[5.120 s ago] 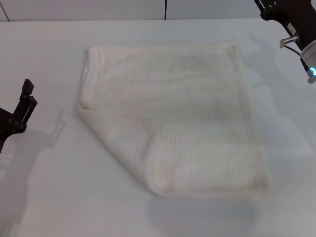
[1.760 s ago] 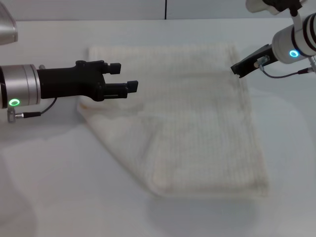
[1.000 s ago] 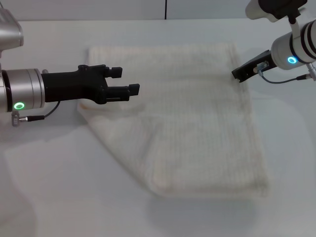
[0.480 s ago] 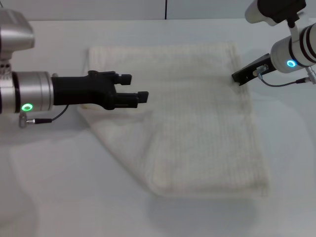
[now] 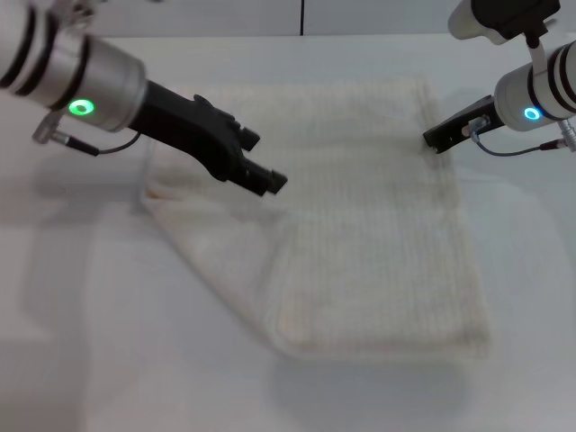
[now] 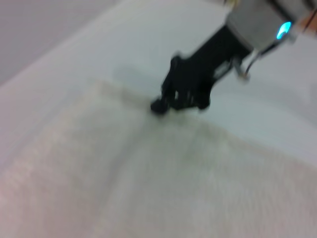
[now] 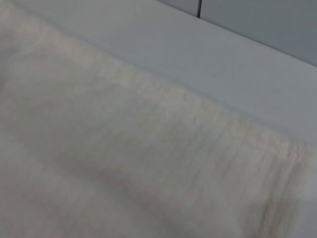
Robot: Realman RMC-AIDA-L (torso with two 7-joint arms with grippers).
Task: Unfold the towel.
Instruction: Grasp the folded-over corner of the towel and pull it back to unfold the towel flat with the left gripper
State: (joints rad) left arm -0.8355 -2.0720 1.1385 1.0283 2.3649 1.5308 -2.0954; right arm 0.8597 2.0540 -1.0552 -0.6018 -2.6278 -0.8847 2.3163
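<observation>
No writing is readable. The towel (image 5: pixel 342 216) lies folded on the table (image 5: pixel 90 342). The left gripper (image 5: pixel 261 175) slants down over the towel's left part, fingers wide open, holding nothing. The right gripper (image 5: pixel 435 139) sits at the towel's far right edge; whether it pinches the towel cannot be told.

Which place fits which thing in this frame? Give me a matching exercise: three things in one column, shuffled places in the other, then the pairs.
Things:
1. left gripper
2. right gripper
3. towel

Places:
A. at the towel's right edge, near its far right corner
B. lying on the white table, partly folded
C. over the towel's left part, pointing down toward the cloth

Pairs: 1-C, 2-A, 3-B
</observation>
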